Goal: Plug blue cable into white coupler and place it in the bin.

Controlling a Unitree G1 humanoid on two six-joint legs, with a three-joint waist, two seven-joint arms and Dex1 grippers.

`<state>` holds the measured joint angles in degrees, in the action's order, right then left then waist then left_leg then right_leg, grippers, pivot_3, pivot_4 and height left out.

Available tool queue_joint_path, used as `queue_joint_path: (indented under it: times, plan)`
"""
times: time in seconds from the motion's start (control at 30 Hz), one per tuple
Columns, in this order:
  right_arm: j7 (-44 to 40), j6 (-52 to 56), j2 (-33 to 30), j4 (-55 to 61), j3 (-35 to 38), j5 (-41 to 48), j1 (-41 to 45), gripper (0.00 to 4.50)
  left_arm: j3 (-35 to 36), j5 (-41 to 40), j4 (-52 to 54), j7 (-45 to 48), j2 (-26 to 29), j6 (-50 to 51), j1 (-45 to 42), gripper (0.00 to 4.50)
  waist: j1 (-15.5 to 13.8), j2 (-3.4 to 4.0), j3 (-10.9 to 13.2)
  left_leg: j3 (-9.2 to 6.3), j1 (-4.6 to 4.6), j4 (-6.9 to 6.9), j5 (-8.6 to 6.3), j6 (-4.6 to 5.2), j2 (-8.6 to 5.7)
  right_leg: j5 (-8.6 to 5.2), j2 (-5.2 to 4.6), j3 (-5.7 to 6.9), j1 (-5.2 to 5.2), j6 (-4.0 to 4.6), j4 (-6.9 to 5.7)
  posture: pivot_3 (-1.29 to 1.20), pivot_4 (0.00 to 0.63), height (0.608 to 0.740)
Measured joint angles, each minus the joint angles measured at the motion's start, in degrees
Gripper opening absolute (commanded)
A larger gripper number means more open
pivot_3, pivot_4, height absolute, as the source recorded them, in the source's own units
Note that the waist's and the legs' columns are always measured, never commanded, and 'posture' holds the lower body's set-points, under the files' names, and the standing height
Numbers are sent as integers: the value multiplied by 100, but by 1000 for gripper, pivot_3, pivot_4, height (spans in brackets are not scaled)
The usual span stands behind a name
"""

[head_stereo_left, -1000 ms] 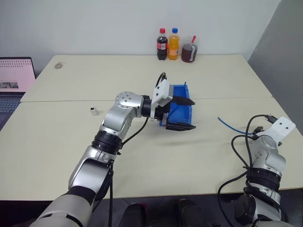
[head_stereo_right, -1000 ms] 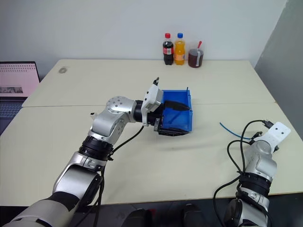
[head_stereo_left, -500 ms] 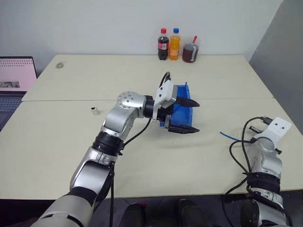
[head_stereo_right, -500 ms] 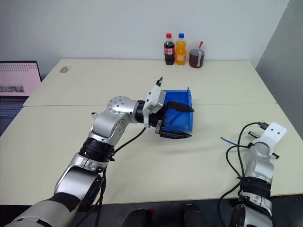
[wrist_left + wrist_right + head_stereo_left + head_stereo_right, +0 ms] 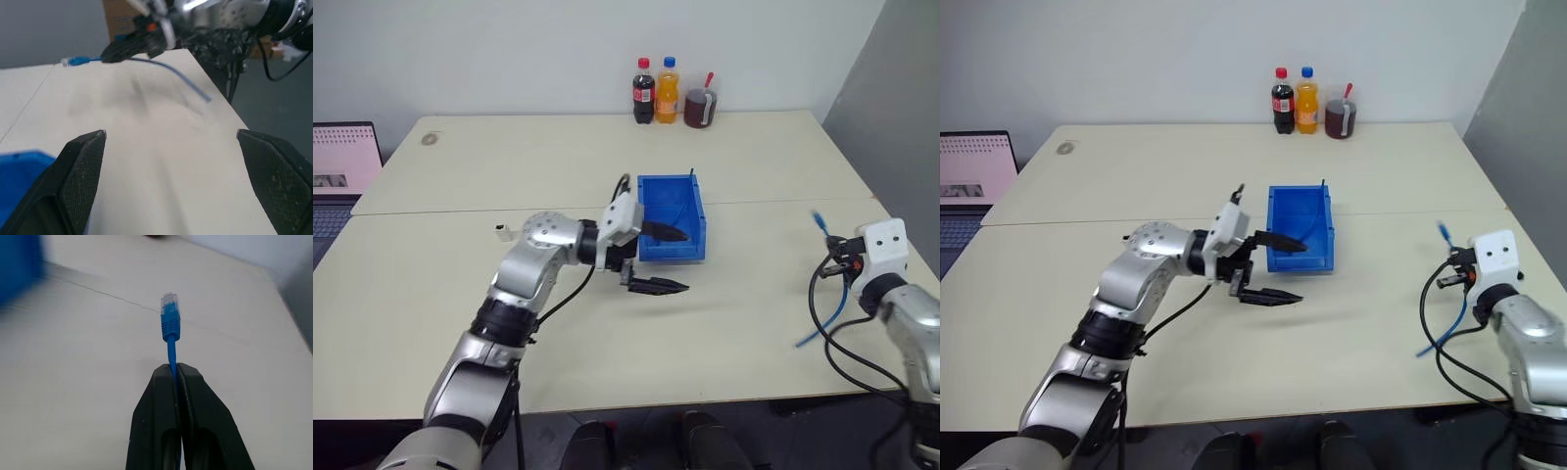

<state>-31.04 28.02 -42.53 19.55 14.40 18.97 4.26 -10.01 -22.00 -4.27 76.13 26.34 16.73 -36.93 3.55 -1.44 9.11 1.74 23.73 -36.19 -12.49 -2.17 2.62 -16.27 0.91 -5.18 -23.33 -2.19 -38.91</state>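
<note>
At the right table edge, right gripper (image 5: 172,377) is now clamping the cable (image 5: 170,335) just behind its plug, fingers (image 5: 156,406) pressed together on the cord. A second ago that arm was hanging low with the cable lying flat on the table (image 5: 724,323); now the hand is sitting higher and further in, and the cable is off the surface. Plug end is pointing up and away from the robot, long axis running straight out along the fingers; the rest of the cord is drooping down behind the hand toward the table edge.

Left gripper (image 5: 661,259) is standing wide open, holding nothing, pointing right. Earlier it was straddling the bin (image 5: 671,208); now it is sitting just before the bin's front left corner, pulled back.

Coupler (image 5: 502,231) is sitting on the table left of the left arm, well apart from both grippers.
</note>
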Motion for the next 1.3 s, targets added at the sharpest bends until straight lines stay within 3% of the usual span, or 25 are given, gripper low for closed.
queue_joint_path:
  times: [0.13,0.27,0.5,0.67,0.9,1.3]
  plan:
    - [-1353,-381,-529,781,-575,260,-306,51,510,-211,866,-581,297,315,929,4500,-7,-7,5,-5,-7,-6,0,0,3,0,-4,1,4,0,-2,0,150,740]
    - [-1889,-893,-546,871,-1182,127,128,51,952,-269,1377,-1154,554,597,1760,4500,-6,-34,22,-5,-10,-25,0,0,4,8,-8,5,7,-5,-7,0,150,740]
    - [-2539,-1996,554,-490,-2975,-730,1659,51,1843,-440,3131,-1955,790,832,4763,4500,90,-101,64,2,-17,-24,-1,0,36,12,-26,-14,10,8,-5,0,150,740]
    - [-3174,-2196,1056,-1521,-3506,-793,2150,51,2014,-339,3964,-2577,486,511,5800,4500,-105,-103,66,2,-14,-35,-1,0,12,14,-52,-6,16,17,-3,0,150,740]
    - [-3856,-1274,1627,-2627,-3710,-424,2592,51,2147,114,4262,-3202,198,-223,6679,4500,-101,-98,69,3,-17,-36,-1,1,18,-4,-44,-7,12,62,-9,0,150,740]
    - [-4030,-867,1856,-3021,-3721,-458,2758,51,2149,142,4436,-3415,263,-333,6791,4500,-59,-98,69,5,-16,-34,-3,1,16,8,-40,7,11,33,-9,0,150,740]
